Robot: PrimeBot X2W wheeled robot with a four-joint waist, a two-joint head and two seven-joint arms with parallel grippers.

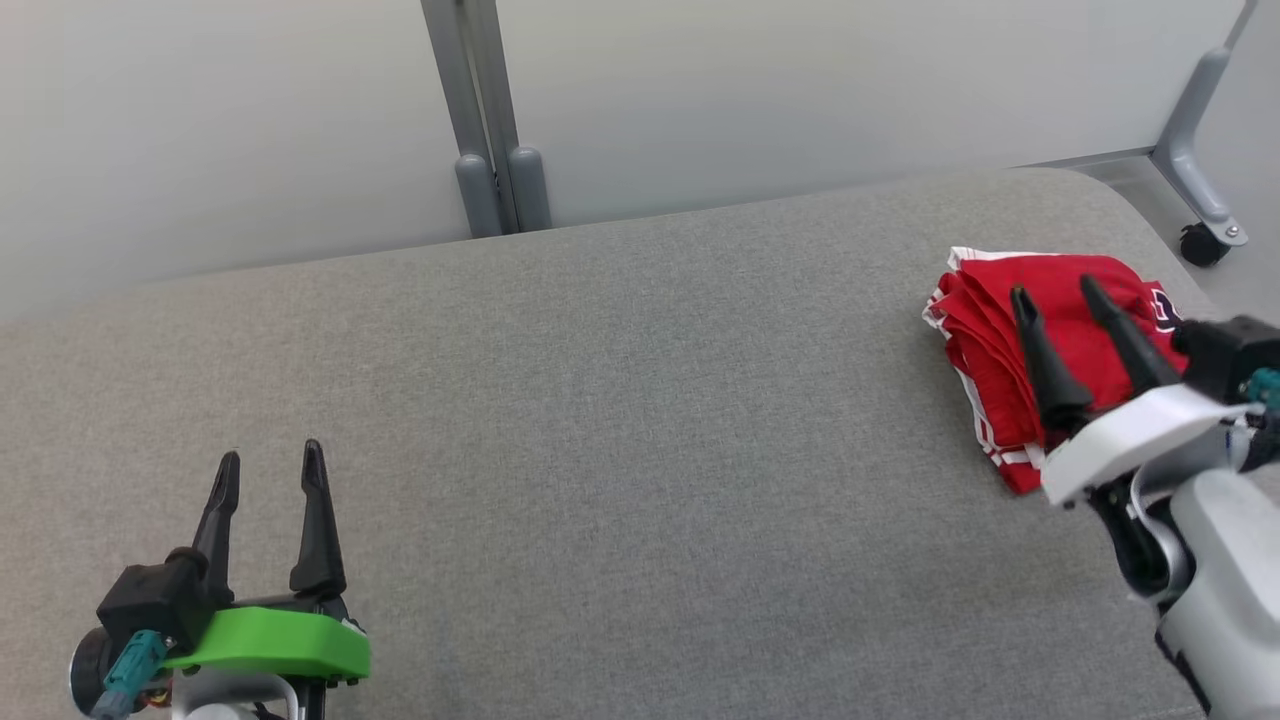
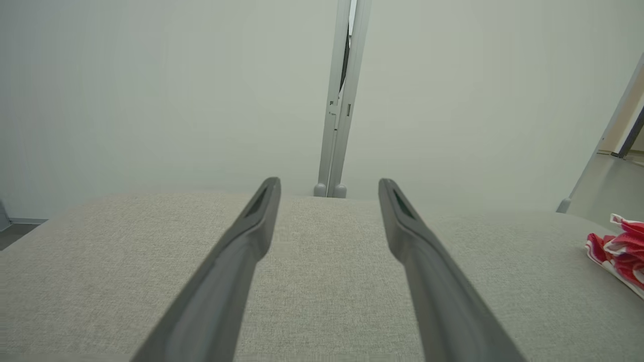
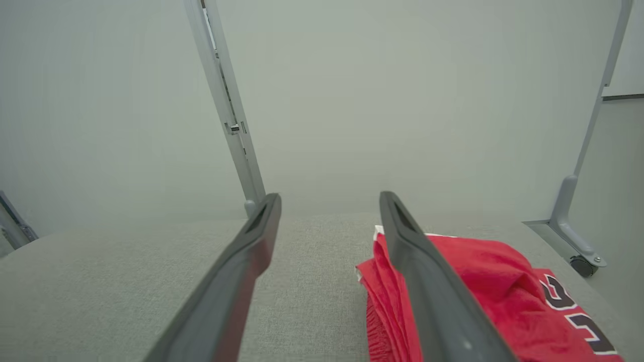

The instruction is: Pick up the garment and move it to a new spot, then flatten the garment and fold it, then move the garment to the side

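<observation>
While the left hand hovers above the near left of the grey worktop — fingers apart, empty — the right hand reaches over the folded red garment at the far right side, fingers apart too, pointing away.

A broad grey woven-fabric padded surface, rounded at its far right corner, carries a folded red cloth garment with white striped edging and dark, white-outlined lettering. The garment lies in stacked layers directly on the fabric near that far right corner, its folded edges facing left
</observation>
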